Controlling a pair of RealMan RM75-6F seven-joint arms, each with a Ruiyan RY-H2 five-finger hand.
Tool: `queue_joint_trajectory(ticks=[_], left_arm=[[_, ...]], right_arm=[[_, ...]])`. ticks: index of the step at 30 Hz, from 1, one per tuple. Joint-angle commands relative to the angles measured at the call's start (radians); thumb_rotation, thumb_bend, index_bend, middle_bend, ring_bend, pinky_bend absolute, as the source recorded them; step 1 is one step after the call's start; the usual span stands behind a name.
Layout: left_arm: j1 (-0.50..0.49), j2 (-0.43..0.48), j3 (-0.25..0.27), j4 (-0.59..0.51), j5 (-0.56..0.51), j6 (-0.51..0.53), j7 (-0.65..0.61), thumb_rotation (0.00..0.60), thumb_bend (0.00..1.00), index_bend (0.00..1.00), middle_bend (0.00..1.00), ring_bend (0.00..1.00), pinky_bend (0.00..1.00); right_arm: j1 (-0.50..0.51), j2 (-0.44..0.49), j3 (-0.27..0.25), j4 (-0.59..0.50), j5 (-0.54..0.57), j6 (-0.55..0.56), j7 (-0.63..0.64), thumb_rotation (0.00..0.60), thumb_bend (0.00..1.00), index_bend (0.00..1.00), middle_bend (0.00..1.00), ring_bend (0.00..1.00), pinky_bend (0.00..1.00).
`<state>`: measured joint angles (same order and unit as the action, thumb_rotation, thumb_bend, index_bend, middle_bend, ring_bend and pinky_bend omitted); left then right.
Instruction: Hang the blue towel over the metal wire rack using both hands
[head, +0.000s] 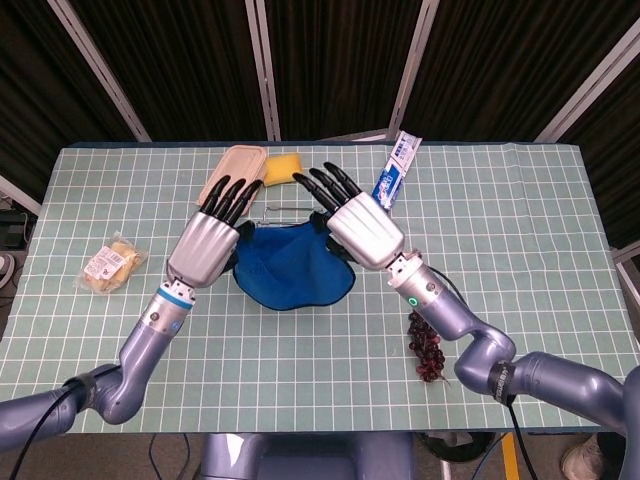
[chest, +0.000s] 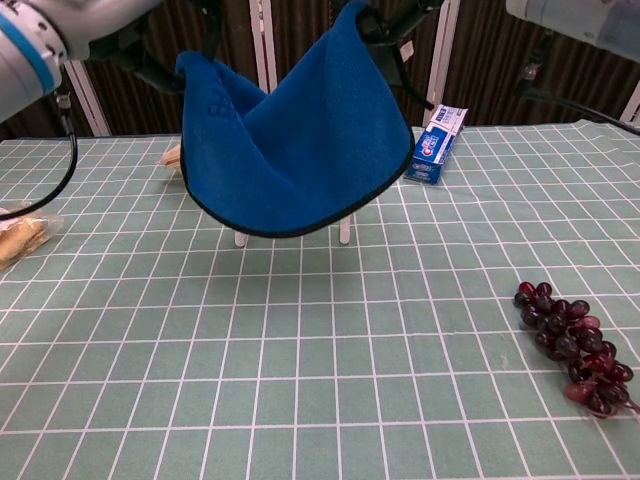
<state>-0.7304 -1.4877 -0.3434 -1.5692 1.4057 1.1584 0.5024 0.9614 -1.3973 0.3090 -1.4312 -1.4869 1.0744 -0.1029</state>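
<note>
— Well, what does the head view give you?

— Both hands are raised over the far middle of the table (head: 520, 200). The left hand (head: 205, 243) and the right hand (head: 365, 232) each grip a top corner of the blue towel (head: 295, 268), which sags between them in a pouch; the dark fingers (head: 232, 196) point toward the far edge. The metal wire rack (head: 285, 205) is mostly hidden behind the towel and hands, only a bit of its top bar showing between them.

— And around it?

— A beige lidded container (head: 232, 165) and a yellow sponge (head: 283, 167) sit near the far edge, a toothpaste box (head: 396, 170) right of them. A wrapped snack (head: 109, 265) lies toward the left edge, and a bunch of dark grapes (head: 428, 348) toward the near right.

— Now the chest view?

— The towel (chest: 295, 130) hangs clear of the tabletop, with two corners pulled up to the top of the frame. Only dark fingers (chest: 385, 25) of the right hand pinching one corner show, and the left hand's (chest: 150, 55) underside at the other. Two white feet of the rack (chest: 343, 232) peek out below the towel's hem. The toothpaste box (chest: 436, 145) stands just right of the towel, the grapes (chest: 575, 345) at the near right, the snack (chest: 20, 238) at the left edge.
</note>
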Motion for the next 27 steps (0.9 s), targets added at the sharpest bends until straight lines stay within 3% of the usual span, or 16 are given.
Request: queue_joint_trajectory(ticks=[1,7,16,27], left_arm=[[-0.052,-0.004,-0.056,0.038,-0.059,-0.029,0.02,0.6,0.46,0.8,0.0,0.0,0.0],[-0.111,-0.018,-0.101,0.107,-0.125,-0.054,0.03,0.6,0.46,0.8,0.0,0.0,0.0],[-0.154,-0.017,-0.095,0.194,-0.144,-0.068,0.002,0.6,0.46,0.8,0.0,0.0,0.0],[-0.151,-0.077,-0.014,0.342,-0.195,-0.11,-0.077,0.6,0.46,0.8,0.0,0.0,0.0]], right_arm=[[0.029,-0.004,0.025,0.048,0.035,-0.034,0.013,0.6,0.46,0.66,0.01,0.0,0.0],[0.062,-0.029,0.044,0.146,0.067,-0.07,0.071,0.6,0.46,0.66,0.01,0.0,0.0],[0.09,-0.084,0.033,0.28,0.069,-0.087,0.169,0.6,0.46,0.66,0.02,0.0,0.0],[0.092,-0.227,-0.036,0.483,0.064,-0.108,0.278,0.6,0.46,0.66,0.02,0.0,0.0]])
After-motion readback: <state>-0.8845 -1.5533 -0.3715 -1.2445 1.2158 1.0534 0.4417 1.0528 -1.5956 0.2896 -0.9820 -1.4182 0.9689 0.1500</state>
